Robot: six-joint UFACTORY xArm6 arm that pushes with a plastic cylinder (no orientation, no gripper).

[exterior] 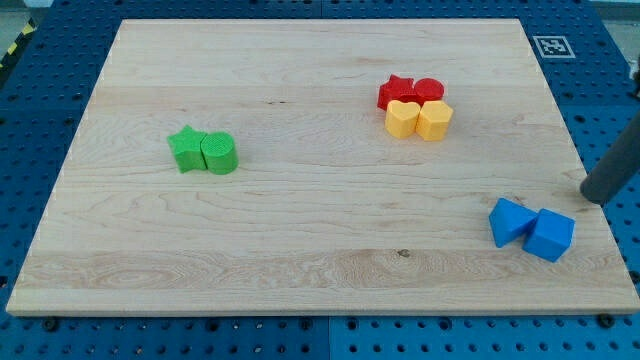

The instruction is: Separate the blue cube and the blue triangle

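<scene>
Pale wooden counter (300, 230), near right edge: gripperless rod tool, tip (596, 197) just beyond touching blue plastic cube (550, 236) and blue plastic triangle (511, 221); off-seam push risks shoving both together.

A plain dark grey rod — smooth, round, unmarked — ending in my tip (597, 199).

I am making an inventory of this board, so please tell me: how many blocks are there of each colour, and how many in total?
Green: 2, green star and green cylinder
Red: 2, red star and red cylinder
Yellow: 2, left yellow block, right yellow block
Blue: 2, blue triangle and blue cube
Total: 8
</scene>
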